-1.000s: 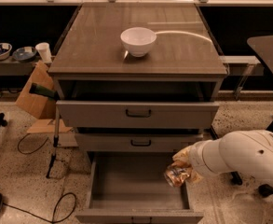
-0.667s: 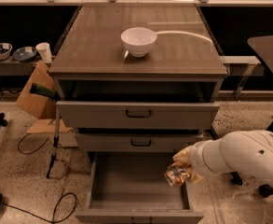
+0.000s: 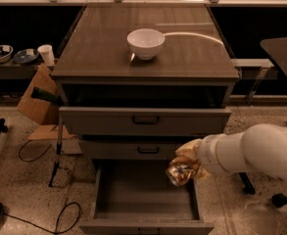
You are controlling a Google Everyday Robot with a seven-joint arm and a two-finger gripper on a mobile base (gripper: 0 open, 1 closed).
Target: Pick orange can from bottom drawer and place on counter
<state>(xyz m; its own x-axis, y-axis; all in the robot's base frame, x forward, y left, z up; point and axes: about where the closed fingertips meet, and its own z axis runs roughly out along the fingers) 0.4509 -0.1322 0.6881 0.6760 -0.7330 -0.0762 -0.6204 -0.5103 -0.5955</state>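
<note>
The orange can (image 3: 178,173) has been raised a touch and carried slightly left since a second ago. Now it is held over the right side of the open bottom drawer (image 3: 133,195), clamped in the gripper (image 3: 186,161) beside the drawer's right wall. It is carried tilted and clear of the floor, probably so the wall is cleared on the way to the counter (image 3: 104,48). Counted: one can, one white bowl (image 3: 145,43) on the counter, two wider drawers (image 3: 145,120) above.

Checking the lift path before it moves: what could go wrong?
1. The gripper holds the orange can by the right wall of the bottom drawer, just below the middle drawer front; lifting could clip either.
2. The white bowl sits mid-way on the counter; placing near it might knock it.
</note>
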